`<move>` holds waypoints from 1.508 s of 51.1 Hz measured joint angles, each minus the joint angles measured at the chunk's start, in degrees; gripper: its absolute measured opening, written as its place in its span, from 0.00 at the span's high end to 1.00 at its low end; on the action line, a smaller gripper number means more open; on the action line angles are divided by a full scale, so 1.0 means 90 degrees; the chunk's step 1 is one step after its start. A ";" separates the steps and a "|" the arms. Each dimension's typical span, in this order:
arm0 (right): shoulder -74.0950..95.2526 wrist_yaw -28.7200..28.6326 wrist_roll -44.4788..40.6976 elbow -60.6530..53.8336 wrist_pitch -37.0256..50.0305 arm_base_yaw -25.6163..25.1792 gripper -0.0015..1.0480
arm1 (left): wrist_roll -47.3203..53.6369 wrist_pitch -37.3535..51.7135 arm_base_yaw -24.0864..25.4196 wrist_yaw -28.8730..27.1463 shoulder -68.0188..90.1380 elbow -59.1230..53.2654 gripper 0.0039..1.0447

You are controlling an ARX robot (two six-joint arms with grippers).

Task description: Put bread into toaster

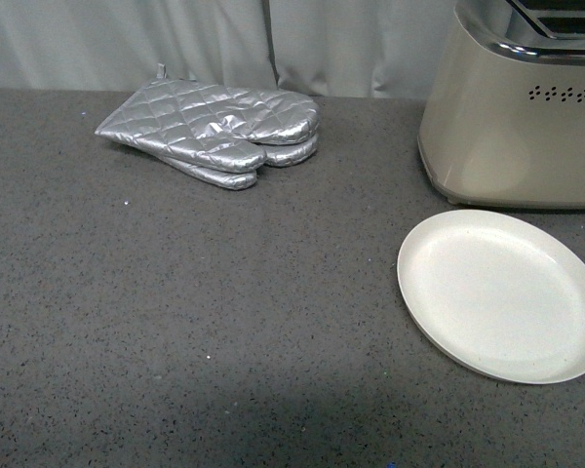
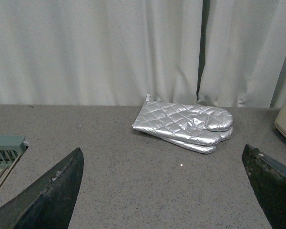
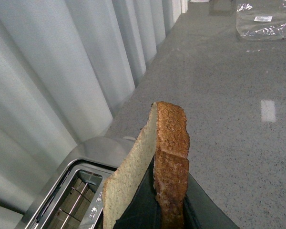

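In the right wrist view the bread (image 3: 172, 138), a light brown slice with a darker crust, stands on edge. My right gripper (image 3: 163, 212) is shut on its lower part, with a dark finger (image 3: 141, 206) on either face. Just beside and below the slice is the toaster's chrome top (image 3: 93, 151) with an open slot (image 3: 71, 196). The front view shows the beige toaster (image 1: 512, 127) at the far right, and neither arm. My left gripper (image 2: 164, 191) is open low over the grey counter, nothing between its fingers (image 2: 52, 195).
A pair of silver quilted oven mitts (image 1: 214, 132) lies at the back left, ahead of the left gripper (image 2: 186, 124). An empty white plate (image 1: 502, 292) sits in front of the toaster. White curtains back the counter. A clear plastic bag (image 3: 264, 21) lies far off.
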 joint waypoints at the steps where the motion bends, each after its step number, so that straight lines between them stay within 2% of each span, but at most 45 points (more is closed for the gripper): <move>1: 0.0002 -0.0005 0.0049 0.0007 -0.0051 0.0010 0.98 | 0.0002 0.0000 0.0000 0.0000 0.0000 0.0000 0.06; 19: 0.0058 -0.0022 0.0291 0.0073 -0.0233 0.0061 0.97 | 0.0002 0.0000 0.0000 0.0000 0.0000 0.0000 0.06; 24: 0.0058 -0.0095 0.0267 0.0070 -0.0141 0.0073 0.81 | 0.0002 0.0000 0.0000 0.0000 0.0000 0.0000 0.06; 33: 0.0056 -0.0141 0.0175 0.0070 -0.0017 0.0138 0.43 | 0.0000 0.0000 0.0000 0.0000 0.0000 0.0000 0.06; 43: 0.0000 -0.0204 0.0257 0.0141 -0.0328 0.0185 0.08 | 0.0000 0.0000 0.0000 0.0000 0.0000 0.0000 0.06; 52: -0.0255 -0.0284 0.0282 0.0134 -0.0386 0.0197 0.09 | 0.0002 0.0000 0.0000 0.0000 0.0000 0.0000 0.06; 56: -0.0806 -0.0304 0.0134 -0.0364 -0.0010 0.0253 0.09 | 0.0000 0.0000 0.0000 0.0000 0.0000 0.0000 0.06; 61: -0.1804 -0.0415 -0.0372 -0.1472 0.0996 0.0408 0.09 | 0.0000 0.0000 0.0000 0.0000 0.0000 0.0000 0.06; 65: -0.2931 -0.0763 -0.0916 -0.2803 0.1851 0.0729 0.09 | 0.0000 0.0000 0.0000 0.0000 0.0000 0.0000 0.06; 69: -0.4153 -0.0998 -0.1190 -0.4286 0.1931 0.1214 0.09 | 0.0000 0.0000 0.0000 0.0000 0.0000 0.0000 0.06; 70: -0.4524 -0.1171 -0.1294 -0.4753 0.1916 0.1365 0.09 | 0.0000 0.0000 0.0000 0.0000 0.0000 0.0000 0.06; 71: -0.4816 -0.1554 -0.1613 -0.5185 0.2327 0.1382 0.12 | 0.0000 0.0000 0.0000 0.0000 0.0000 0.0000 0.06; 72: -0.5289 -0.2431 -0.2193 -0.5923 0.3313 0.1413 0.17 | 0.0002 0.0000 0.0000 0.0000 0.0000 0.0000 0.06; 73: -0.5622 -0.2980 -0.2652 -0.6404 0.3995 0.1435 0.20 | 0.0002 0.0000 0.0000 0.0000 0.0000 0.0000 0.06; 75: -0.6154 -0.3619 -0.3373 -0.7121 0.4949 0.1508 0.25 | 0.0002 0.0000 -0.0002 -0.0019 0.0000 0.0000 0.06; 76: -0.6766 -0.4048 -0.4097 -0.7791 0.5646 0.1571 0.30 | 0.0002 0.0000 0.0000 -0.0010 -0.0002 0.0000 0.06; 77: -0.7237 -0.4226 -0.4556 -0.8191 0.5850 0.1617 0.34 | 0.0005 0.0000 0.0000 0.0000 0.0000 0.0000 0.06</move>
